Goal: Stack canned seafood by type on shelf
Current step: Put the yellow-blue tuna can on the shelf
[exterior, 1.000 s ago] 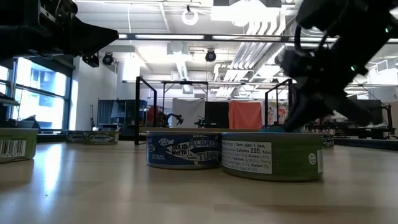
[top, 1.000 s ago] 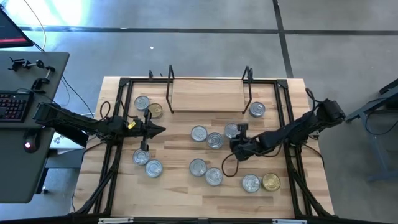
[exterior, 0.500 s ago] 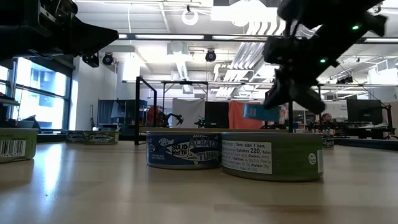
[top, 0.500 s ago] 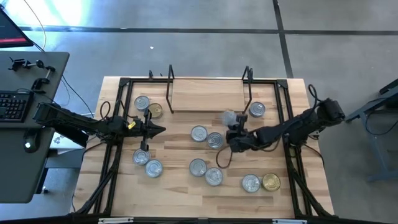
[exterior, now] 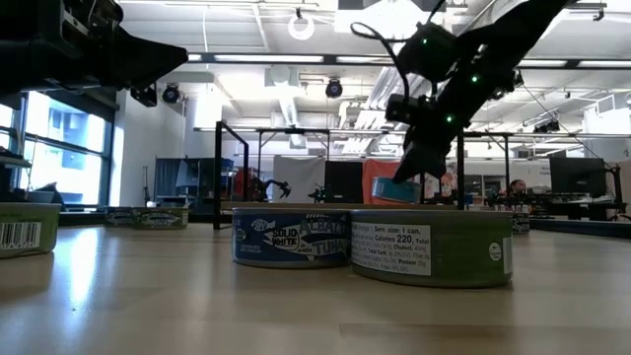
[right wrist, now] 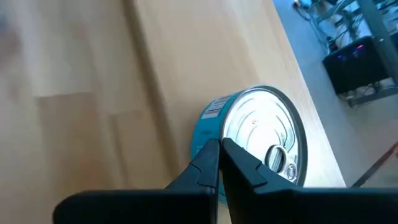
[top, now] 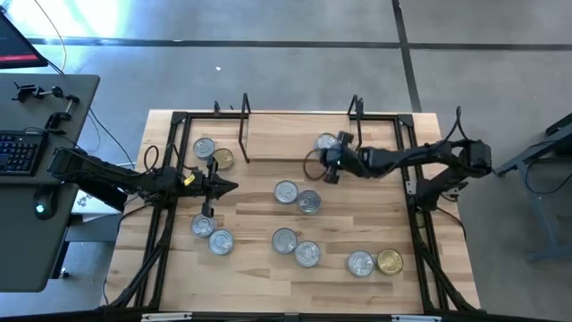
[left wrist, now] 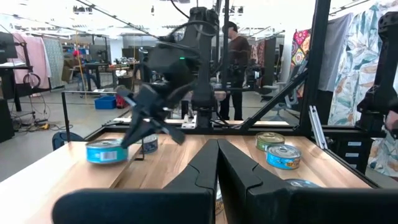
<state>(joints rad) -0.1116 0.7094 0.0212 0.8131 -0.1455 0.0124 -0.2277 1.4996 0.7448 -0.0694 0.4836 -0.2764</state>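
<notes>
Several flat round tins lie on their bases on the wooden table, most with silver lids (top: pixel 285 191), two with gold lids (top: pixel 390 261). The shelf (top: pixel 286 143), a light board with black wire end frames, stands at the far middle. My right gripper (top: pixel 332 152) is shut on a teal-labelled tin (top: pixel 325 142) over the board's right part; that tin (exterior: pixel 398 189) also shows in the low view. My left gripper (top: pixel 232 187) hovers shut and empty over the table's left half, next to a silver tin (top: pixel 204 148) and a gold one (top: pixel 223 159). My right gripper has the teal tin by its rim (right wrist: pixel 211 138). One fingertip (right wrist: pixel 208 155) lies over the side wall and the other over the silver lid. The fingers slant down from the table's right side. The tin (left wrist: pixel 107 151) hangs slightly tilted, lifted clear above the shelf's board.
Black tube rails (top: pixel 166 206) run along the table's left and right sides and its far edge. Two tins (top: pixel 308 202) sit just in front of the shelf, others nearer the front edge (top: pixel 307 254). The board's left part (top: pixel 268 139) is bare wood.
My right gripper has swung from the table's middle toward the far edge, rising a little and rolling at the wrist. The teal tin went with it: it stood on the table a second ago and now hangs over the shelf's board.
</notes>
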